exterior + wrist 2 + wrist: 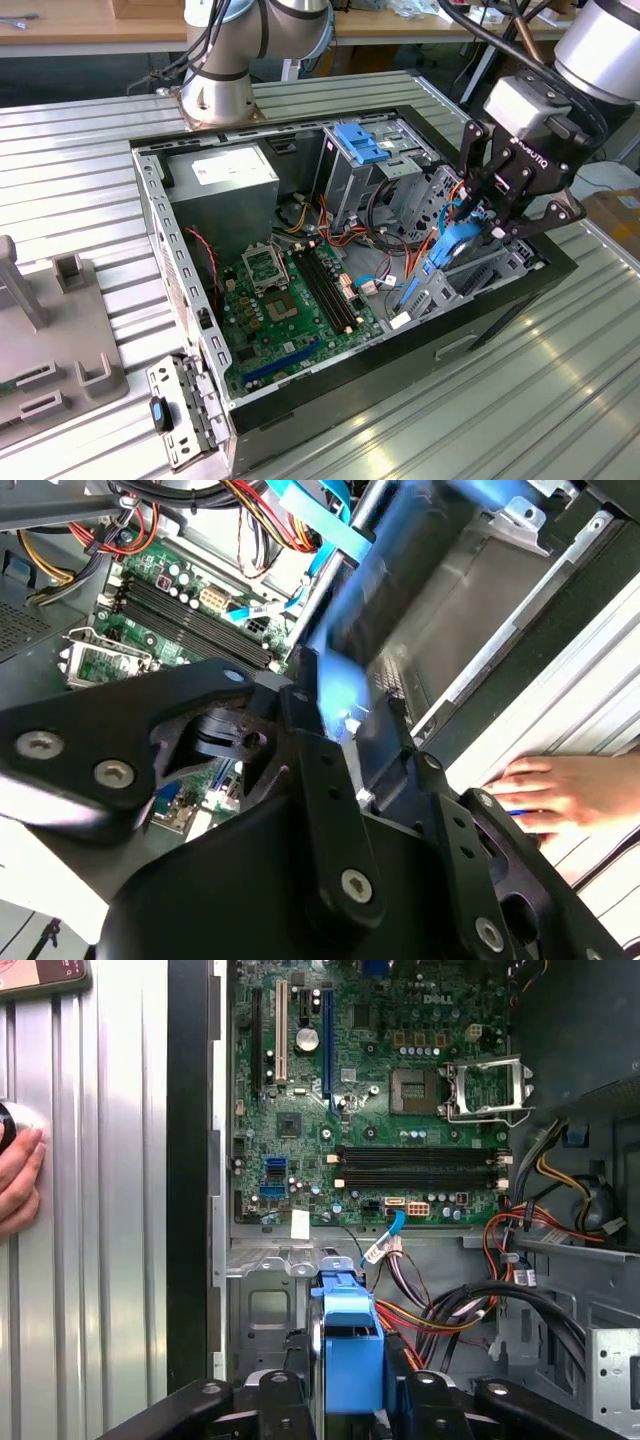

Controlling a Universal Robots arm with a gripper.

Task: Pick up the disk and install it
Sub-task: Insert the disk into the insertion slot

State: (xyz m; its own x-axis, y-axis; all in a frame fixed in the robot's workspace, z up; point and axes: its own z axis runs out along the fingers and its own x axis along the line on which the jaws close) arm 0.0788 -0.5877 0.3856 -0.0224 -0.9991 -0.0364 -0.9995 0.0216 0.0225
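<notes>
My gripper [492, 212] hangs over the open computer case [330, 388], near the side on the exterior view's right, and is shut on the disk [456, 246]. The disk is held on edge in its bright blue carrier frame, just above the metal drive bay [440, 290] beside the motherboard [290, 295]. In the first wrist view the blue carrier [350, 1335] sits clamped between the black fingers [297, 1360], with the bay floor [265, 1310] beneath it. In the second wrist view the disk [400, 580] runs out from the gripper [345, 720] towards the grey bay wall [470, 600].
A grey power-supply box [235, 180] and a tall metal cage with a blue latch [362, 145] stand at the case's far side. Loose cables [470, 1310] lie beside the bay. A person's hand [560, 790] rests on the ribbed table by the case. A grey fixture [50, 330] sits at the exterior view's left.
</notes>
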